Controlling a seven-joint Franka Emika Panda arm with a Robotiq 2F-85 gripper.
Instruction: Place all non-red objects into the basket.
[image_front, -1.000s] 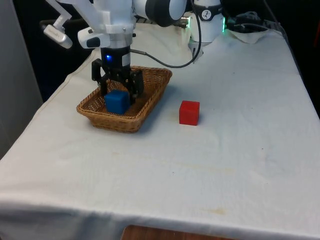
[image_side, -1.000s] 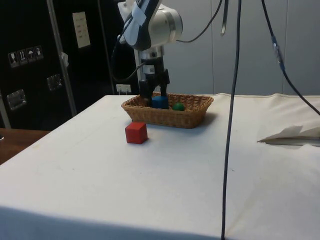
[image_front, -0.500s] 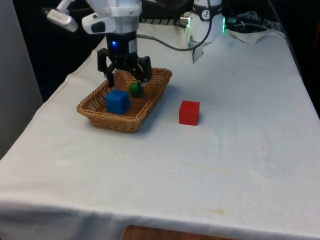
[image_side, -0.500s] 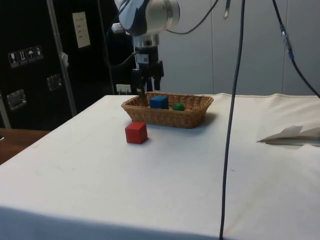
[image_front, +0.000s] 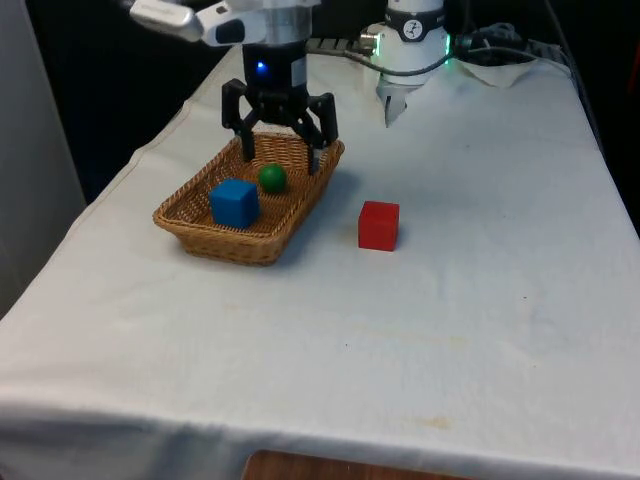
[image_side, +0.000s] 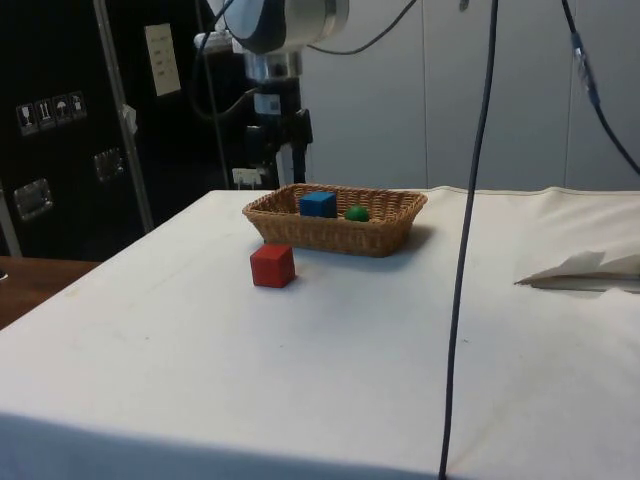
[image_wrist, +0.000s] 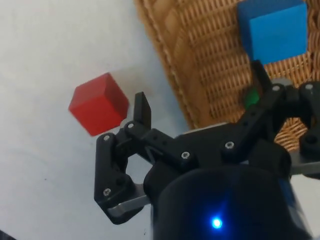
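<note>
A blue cube (image_front: 234, 202) (image_side: 318, 204) (image_wrist: 273, 31) and a small green ball (image_front: 272, 178) (image_side: 357, 213) (image_wrist: 251, 96) lie inside the wicker basket (image_front: 205, 235) (image_side: 330, 235) (image_wrist: 210, 75). A red cube (image_front: 379, 224) (image_side: 272, 266) (image_wrist: 98, 103) rests on the white cloth beside the basket, on the front view's right. My gripper (image_front: 281, 152) (image_side: 283, 172) (image_wrist: 200, 92) hangs open above the basket's side nearest the red cube, holding nothing, well clear of the blue cube.
A crumpled white cloth or paper (image_side: 590, 272) lies on the table at the side view's right. Hanging black cables (image_side: 462, 250) cross that view. The robot base (image_front: 413, 45) stands at the far end.
My gripper rose and moved toward the red cube. The green ball came into sight.
</note>
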